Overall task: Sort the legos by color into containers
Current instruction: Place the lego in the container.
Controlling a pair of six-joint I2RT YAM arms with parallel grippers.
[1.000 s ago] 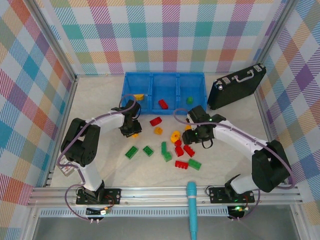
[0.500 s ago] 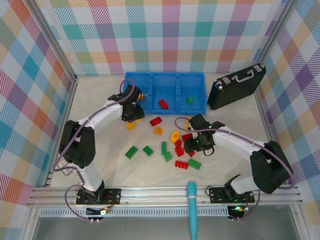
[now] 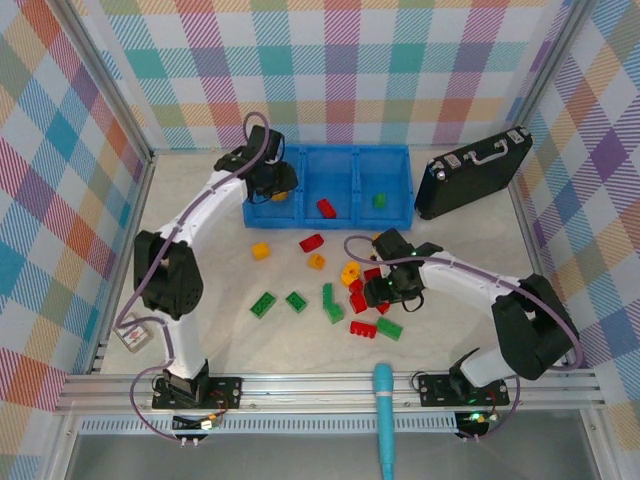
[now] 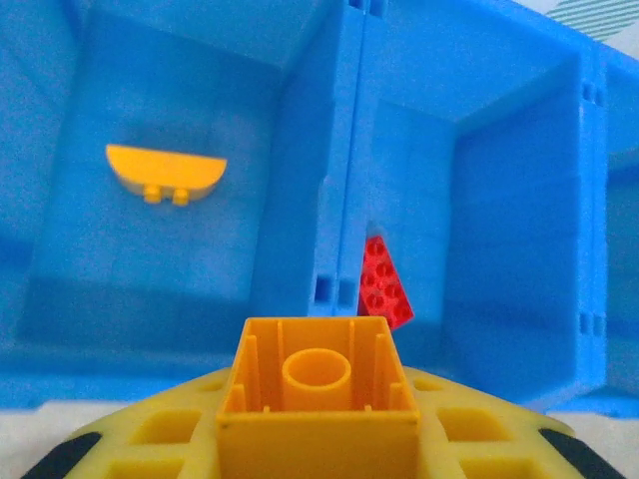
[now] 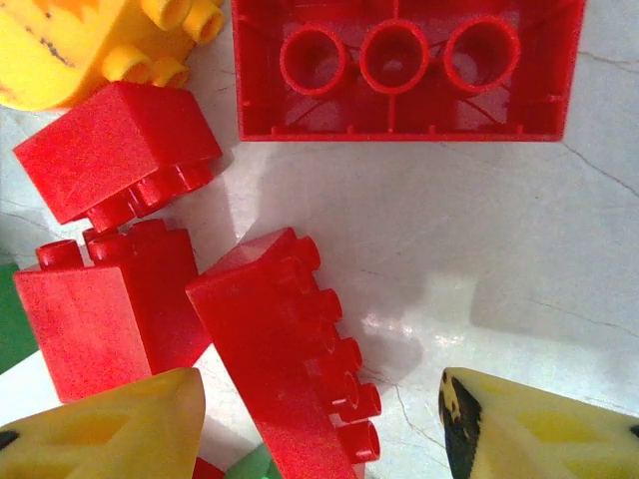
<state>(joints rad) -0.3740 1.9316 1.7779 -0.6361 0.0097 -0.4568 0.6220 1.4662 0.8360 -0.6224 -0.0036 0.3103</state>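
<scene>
right gripper (image 5: 324, 431): jaws held apart | long red brick (image 5: 285, 344): laid aslant, lower end framed between the fingertips (image 5: 110, 429) | upturned red brick (image 5: 404, 70): seen at top, hollows up | yellow piece (image 5: 80, 45): seen top left

White-and-black arms (image 3: 207, 212), lilac cables (image 3: 246, 125), yellow honeycombed fingers (image 5: 100, 429) with black tips.

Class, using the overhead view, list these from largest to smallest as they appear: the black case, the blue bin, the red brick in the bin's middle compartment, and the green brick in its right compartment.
1. blue bin
2. black case
3. red brick
4. green brick, only slightly smaller than the red
</scene>
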